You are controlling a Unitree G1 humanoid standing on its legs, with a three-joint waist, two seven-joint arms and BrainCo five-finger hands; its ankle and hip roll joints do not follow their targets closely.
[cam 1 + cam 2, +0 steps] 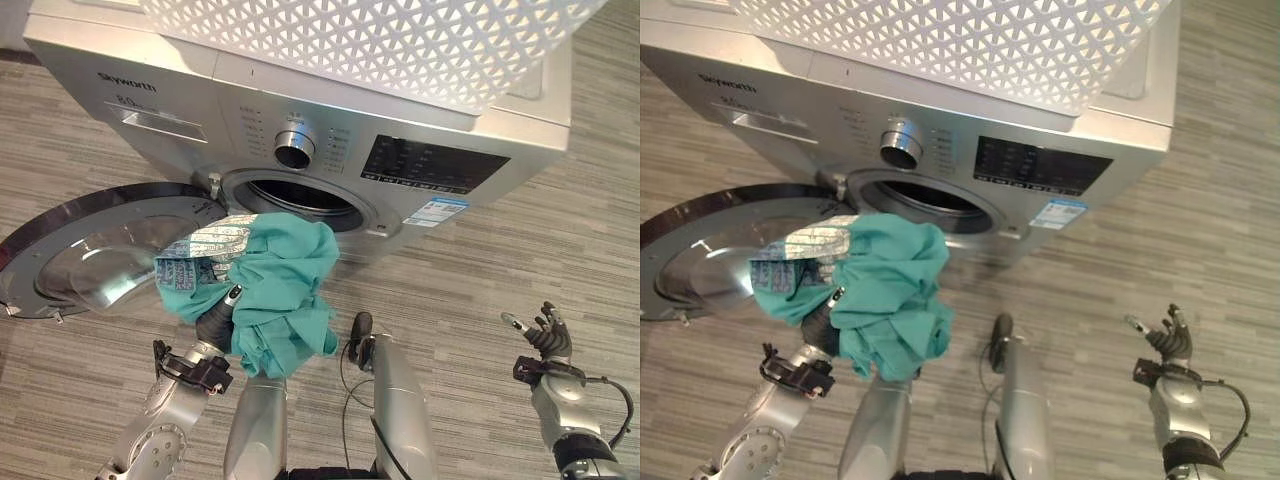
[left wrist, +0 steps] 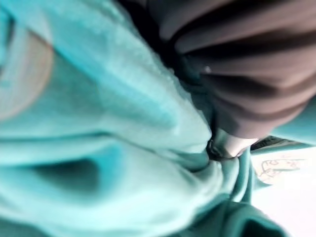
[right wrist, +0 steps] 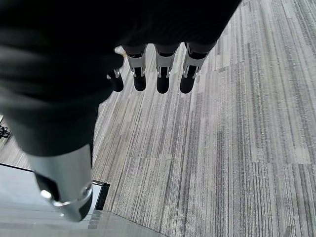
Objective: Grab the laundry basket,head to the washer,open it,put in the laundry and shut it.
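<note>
A bundle of teal laundry (image 1: 275,285) with a patterned white piece hangs from my left hand (image 1: 216,322), which is shut on the cloth from below. The bundle is held just in front of and below the washer's round drum opening (image 1: 300,197). In the left wrist view the teal laundry (image 2: 98,123) wraps over my hand. The silver washer (image 1: 480,150) has its door (image 1: 95,250) swung open to the left. A white lattice laundry basket (image 1: 400,40) rests on top of the washer. My right hand (image 1: 545,335) hovers over the floor at the lower right, its fingers (image 3: 158,74) straight.
Grey striped carpet floor (image 1: 520,260) surrounds the washer. The open door juts out low on the left, close to my left arm. A control knob (image 1: 295,148) and a dark panel (image 1: 430,165) sit on the washer's front.
</note>
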